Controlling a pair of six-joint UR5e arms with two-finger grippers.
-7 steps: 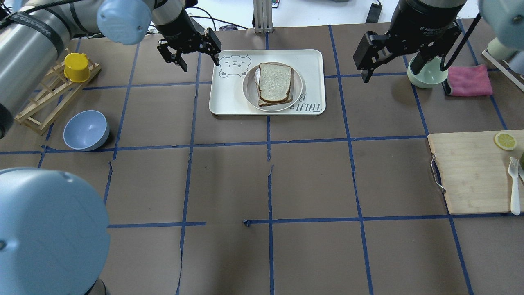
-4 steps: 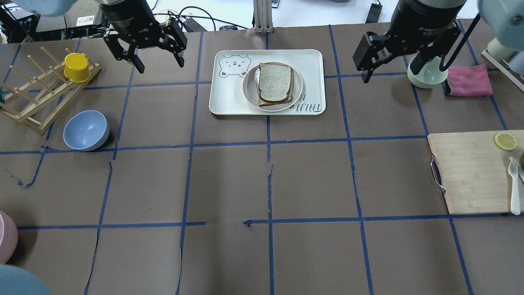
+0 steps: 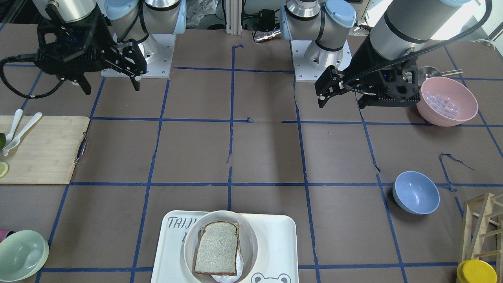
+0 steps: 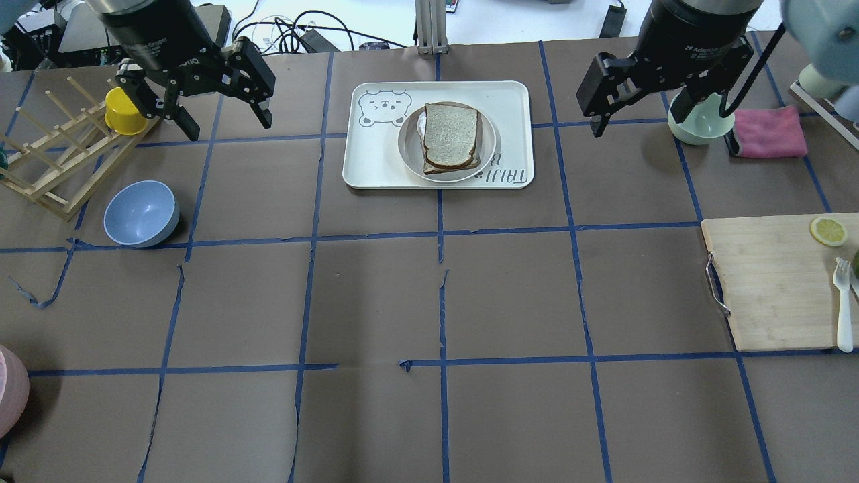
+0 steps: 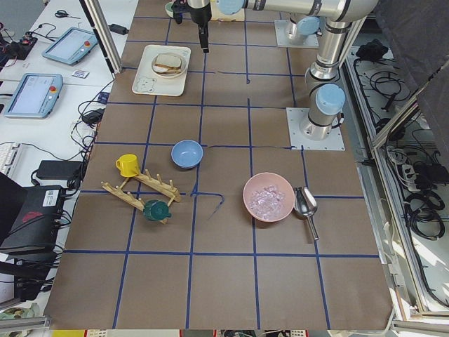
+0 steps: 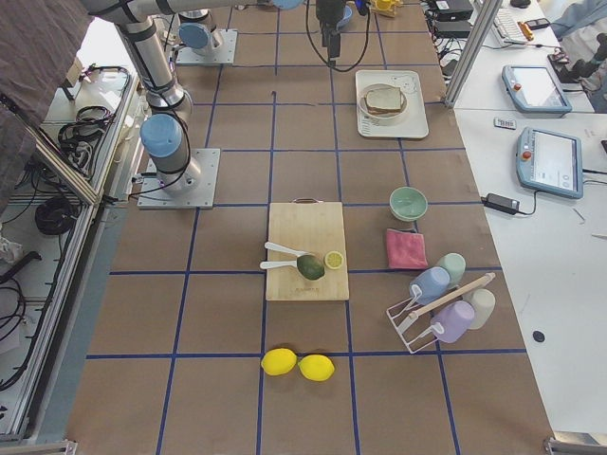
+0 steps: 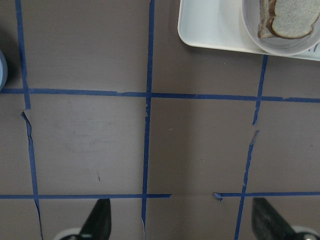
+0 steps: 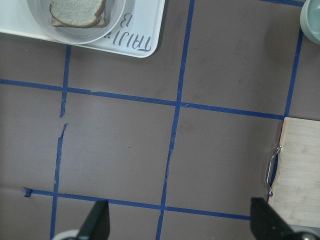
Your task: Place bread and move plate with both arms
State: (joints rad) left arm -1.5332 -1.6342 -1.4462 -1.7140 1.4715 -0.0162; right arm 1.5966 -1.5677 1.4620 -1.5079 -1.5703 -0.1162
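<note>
Overhead exterior view has the bread lying flat in the plate, on top of a second slice whose dark crust shows along its near edge (a bit of something white peeks out at one side). The plate sits on the white tray with the bear face, at the far middle of the table.

Neither arm touches any of it. The left gripper hangs above the table to the left of the tray, well apart from it, jaws spread wide and holding nothing. The yellow cup and the wooden rack lie just past its outer side, and the blue bowl sits nearer the robot. The right gripper hovers to the right of the tray, likewise spread wide and empty, with the pale green bowl and the pink cloth at its outer side.

Each wrist camera looks down past widely parted jaws onto bare brown paper and blue tape, with a corner of the tray and part of the plate at the top edge. The cutting board lies at the table's right, carrying a lemon slice.
</note>
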